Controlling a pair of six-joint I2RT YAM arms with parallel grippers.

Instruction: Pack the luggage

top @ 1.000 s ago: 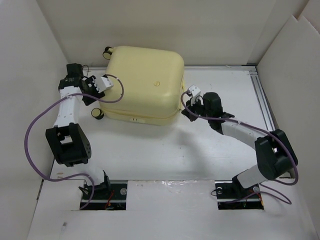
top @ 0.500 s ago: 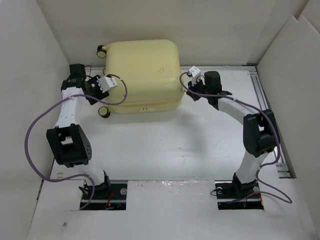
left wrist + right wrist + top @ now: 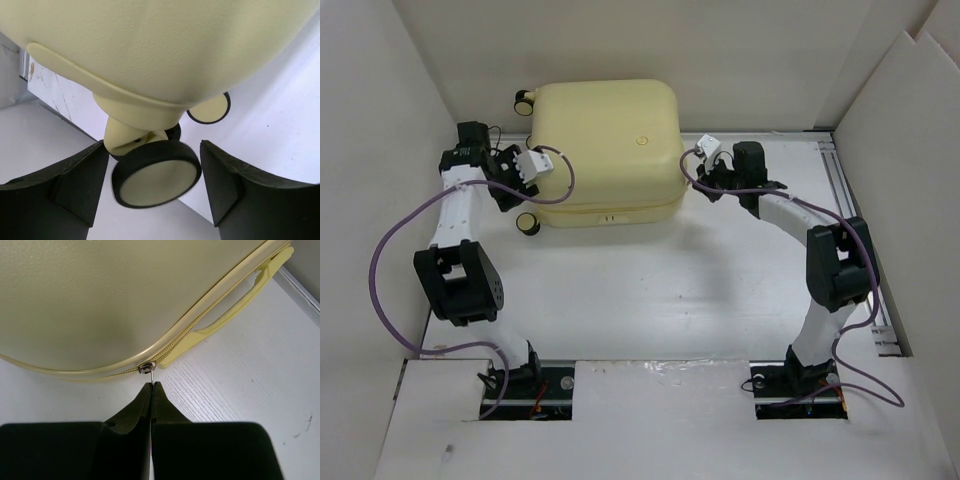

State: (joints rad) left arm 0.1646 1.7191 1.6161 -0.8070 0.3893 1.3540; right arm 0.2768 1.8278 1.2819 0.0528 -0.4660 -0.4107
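Observation:
The luggage [image 3: 605, 150], a pale yellow hard-shell case, lies shut at the back of the table. My left gripper [image 3: 518, 203] is at its left side. In the left wrist view its fingers [image 3: 80, 185] stand open on either side of a yellow-and-black wheel [image 3: 156, 180], with only a thin gap on each side. A second wheel [image 3: 210, 107] shows behind it. My right gripper [image 3: 690, 188] is at the case's right edge. It is shut [image 3: 151, 384] on the thin metal pull of the zipper slider [image 3: 147, 367]. The side handle [image 3: 235, 305] runs off to the upper right.
White board walls [image 3: 380, 120] close in the table on the left, back and right. A metal rail [image 3: 845, 200] runs along the right side. Purple cables [image 3: 390, 290] loop off both arms. Another wheel [image 3: 525, 100] sticks out at the case's back left corner.
The luggage has swung and slid towards the back since a second ago, and the right arm moved back with it. The left jaws have spread slightly around the wheel.

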